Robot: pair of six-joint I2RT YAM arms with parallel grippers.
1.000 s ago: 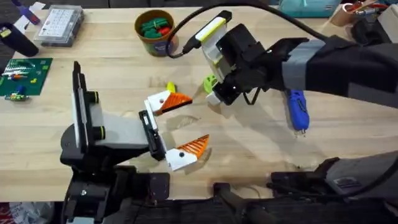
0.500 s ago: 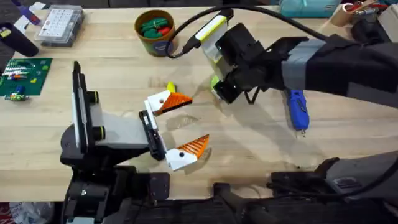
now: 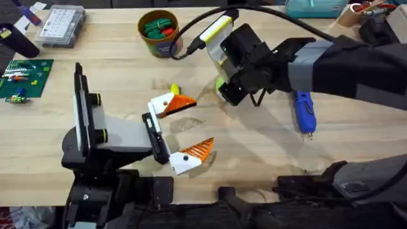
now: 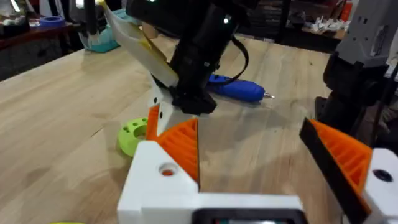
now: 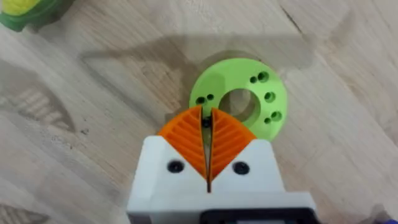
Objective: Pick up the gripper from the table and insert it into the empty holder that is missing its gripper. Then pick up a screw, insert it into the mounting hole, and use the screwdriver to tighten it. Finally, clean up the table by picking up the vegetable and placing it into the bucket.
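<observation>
Looking down your right wrist view, you see the right claw (image 5: 208,127) with its two orange pads pressed together, tips at the near rim of the lime-green ring (image 5: 239,99); whether they pinch that rim or only touch it, you cannot tell. The lime-green ring lies flat on the tabletop (image 5: 348,143), its centre hole and small side holes facing up. From overhead, the right arm reaches across the middle and covers most of the ring, leaving only a green sliver (image 3: 220,83) at the claw's left edge.

To the right of that arm lies the screwdriver (image 3: 305,111), blue, its silver tip pointing toward the near edge. Far and to the left stands the bucket (image 3: 158,33), already holding red and green pieces. Your left claw (image 3: 181,130) rests lower left of the ring with its pads wide apart, holding nothing, and well clear of the right claw. A small yellow-green piece (image 3: 173,88) lies just beyond it. At the far left are a clear compartment box (image 3: 60,25) and a green circuit board (image 3: 24,77).

Compared with a second ago, the right claw has closed at the ring: more green showed beside it then, and now almost none. In the last half second little has changed. The left arm, screwdriver and bucket have stayed put.
</observation>
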